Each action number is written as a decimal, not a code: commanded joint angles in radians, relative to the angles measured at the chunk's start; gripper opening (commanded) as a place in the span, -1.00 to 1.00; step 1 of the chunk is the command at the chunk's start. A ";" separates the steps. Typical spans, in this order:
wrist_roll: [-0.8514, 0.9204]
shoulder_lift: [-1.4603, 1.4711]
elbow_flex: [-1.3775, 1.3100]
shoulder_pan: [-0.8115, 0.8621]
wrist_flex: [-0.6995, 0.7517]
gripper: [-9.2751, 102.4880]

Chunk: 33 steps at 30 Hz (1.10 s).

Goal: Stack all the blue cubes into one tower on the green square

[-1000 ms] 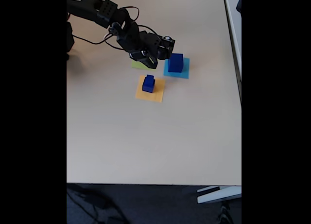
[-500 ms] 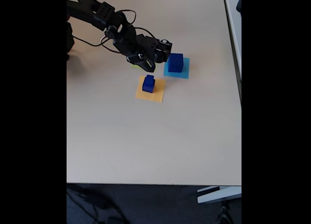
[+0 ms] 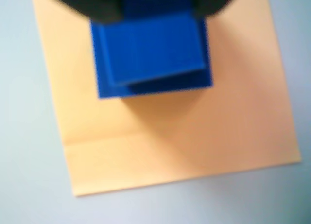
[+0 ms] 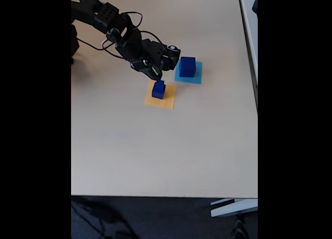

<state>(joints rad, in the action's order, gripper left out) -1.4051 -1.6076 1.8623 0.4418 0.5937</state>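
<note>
Fixed view: large cube (image 4: 187, 66) on cyan square (image 4: 197, 75)

In the fixed view, three paper sheets lie close together on the surface (image 4: 155, 156), toward its far half. The nearest sheet (image 4: 167, 100) carries a two-cube stack (image 4: 158, 89), a smaller cube on a larger one, toward the sheet's left part. Behind and to the right lies a second sheet (image 4: 196, 76), with a bigger lone cube (image 4: 187, 67) on it. The green square (image 4: 165, 71) lies left of that sheet and behind the nearest one, mostly hidden under the arm. The arm reaches in from the upper left, and its claw (image 4: 155, 75) hangs just above and behind the stack. In the wrist view, the stack (image 3: 150, 56) sits on the upper part of its sheet (image 3: 194, 136).
</note>
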 commanded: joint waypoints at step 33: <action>-0.031 -0.017 0.081 0.018 -0.167 -0.79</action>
<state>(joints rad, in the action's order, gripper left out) -1.4327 -1.6076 1.9497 0.4587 0.4464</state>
